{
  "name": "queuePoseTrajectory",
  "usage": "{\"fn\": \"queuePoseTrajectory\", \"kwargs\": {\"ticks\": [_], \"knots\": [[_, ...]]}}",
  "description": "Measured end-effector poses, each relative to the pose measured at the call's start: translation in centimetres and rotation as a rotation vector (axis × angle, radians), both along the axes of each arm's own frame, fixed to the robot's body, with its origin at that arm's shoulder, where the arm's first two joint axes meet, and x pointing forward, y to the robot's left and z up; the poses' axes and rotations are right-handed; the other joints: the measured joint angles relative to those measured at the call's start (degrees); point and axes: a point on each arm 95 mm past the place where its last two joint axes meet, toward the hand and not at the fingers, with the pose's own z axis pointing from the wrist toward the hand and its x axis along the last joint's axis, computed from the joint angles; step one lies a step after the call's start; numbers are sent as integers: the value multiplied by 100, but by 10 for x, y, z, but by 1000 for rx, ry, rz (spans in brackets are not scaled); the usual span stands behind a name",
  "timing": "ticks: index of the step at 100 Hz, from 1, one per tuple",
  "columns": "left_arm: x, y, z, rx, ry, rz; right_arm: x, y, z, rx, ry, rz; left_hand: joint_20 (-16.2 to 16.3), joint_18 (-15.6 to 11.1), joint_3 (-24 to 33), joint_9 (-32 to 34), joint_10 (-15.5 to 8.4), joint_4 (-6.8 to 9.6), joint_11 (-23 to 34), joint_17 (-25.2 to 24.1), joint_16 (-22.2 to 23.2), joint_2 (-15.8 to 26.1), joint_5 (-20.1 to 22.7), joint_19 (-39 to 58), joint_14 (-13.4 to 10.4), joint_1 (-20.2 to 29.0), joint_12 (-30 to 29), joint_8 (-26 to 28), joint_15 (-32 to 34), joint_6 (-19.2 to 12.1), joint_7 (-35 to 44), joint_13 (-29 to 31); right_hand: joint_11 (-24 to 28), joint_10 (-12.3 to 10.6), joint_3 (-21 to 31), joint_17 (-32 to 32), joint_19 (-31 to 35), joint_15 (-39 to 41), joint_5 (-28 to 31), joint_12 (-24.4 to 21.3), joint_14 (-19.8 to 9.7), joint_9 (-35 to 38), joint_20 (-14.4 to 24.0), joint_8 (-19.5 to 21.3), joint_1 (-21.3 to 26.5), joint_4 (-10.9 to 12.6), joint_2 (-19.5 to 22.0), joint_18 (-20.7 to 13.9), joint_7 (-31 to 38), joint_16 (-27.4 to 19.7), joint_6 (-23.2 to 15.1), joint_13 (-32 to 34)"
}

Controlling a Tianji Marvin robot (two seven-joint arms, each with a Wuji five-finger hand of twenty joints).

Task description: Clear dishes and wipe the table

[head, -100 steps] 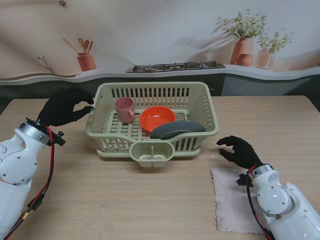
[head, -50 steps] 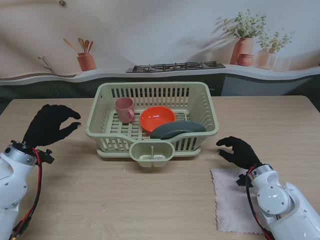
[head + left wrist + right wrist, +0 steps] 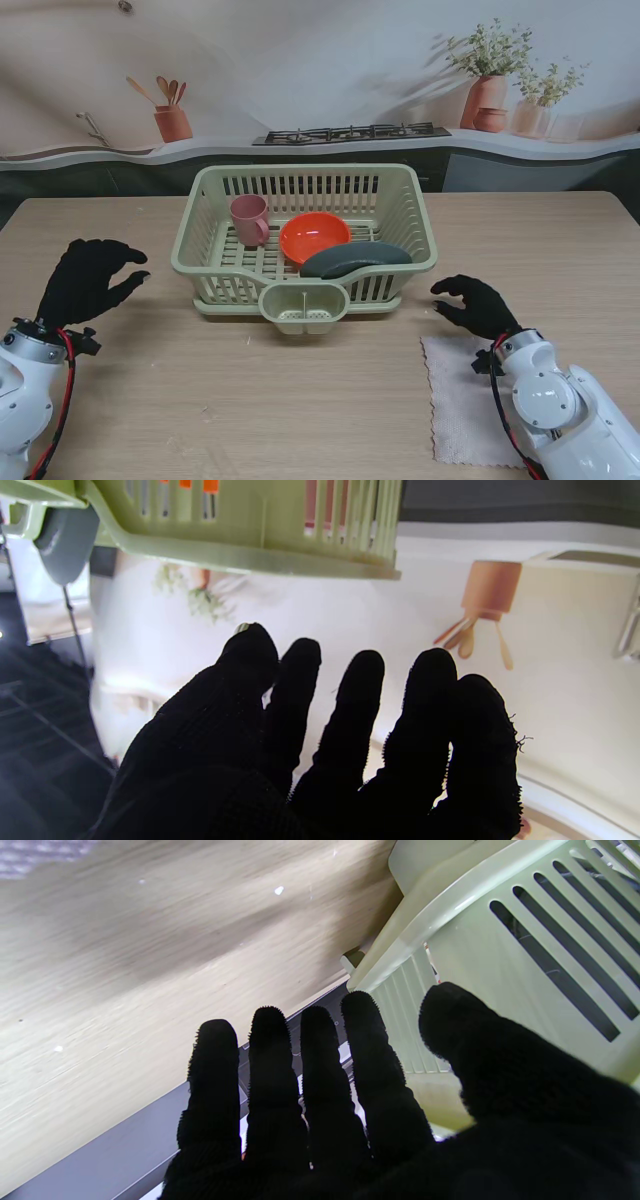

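Pale green slatted dish rack (image 3: pixel 405 215) is sitting mid-table toward the far edge, cutlery cup (image 3: pixel 303 305) hanging on its near side. Inside: pink cup (image 3: pixel 249 219) standing upright at left, orange bowl (image 3: pixel 314 237) tilting at centre, dark grey plate (image 3: pixel 355 260) leaning along near wall. Pinkish cloth (image 3: pixel 458 400) is lying flat near the table's near-right corner.

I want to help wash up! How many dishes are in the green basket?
3: a pink cup at the far left, an orange bowl in the middle, a dark grey plate nearest me. More may be hidden.
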Motion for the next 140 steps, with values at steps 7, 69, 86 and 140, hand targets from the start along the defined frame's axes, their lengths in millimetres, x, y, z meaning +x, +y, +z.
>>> {"fn": "queuePoseTrajectory", "kwargs": {"ticks": [7,69,86,140], "knots": [[-4,2,-6,1,13,12,0,0,0,-1,1,0,0,0,6,-4,0,0,-30,-36,0,0,2,0,1,0,0,30,-52,2,-137,-18,0,0,0,0,0,0,0,0,0,0,0,0,0,0,0,0,0,0,0,0],[-29,7,-47,-89,223,70,-2,0,0,-22,21,14,-98,33,1038,-193,8,3,-394,-468,-84,6,633,-232,81,-1274,-8,145,-468,204,-1822,-484,0,0,0,0,0,0,0,0,0,0,0,0,0,0,0,0,0,0,0,0],[-34,7,-54,-136,280,72,-3,-2,0,-38,28,23,-100,33,1112,-200,8,5,-394,-564,-85,7,714,-237,85,-1519,-9,209,-499,205,-2096,-508,0,0,15,0,0,0,0,0,0,0,0,0,0,0,0,52,0,0,0,0],[-44,2,-60,-181,340,69,-9,-20,3,-185,39,108,-100,34,1100,-259,11,5,-491,-541,-85,9,714,-222,98,-1796,-10,412,-499,274,-2344,-509,0,0,495,-7,0,-1,0,0,0,66,0,10,-227,0,-813,57,26,0,0,0]]}}
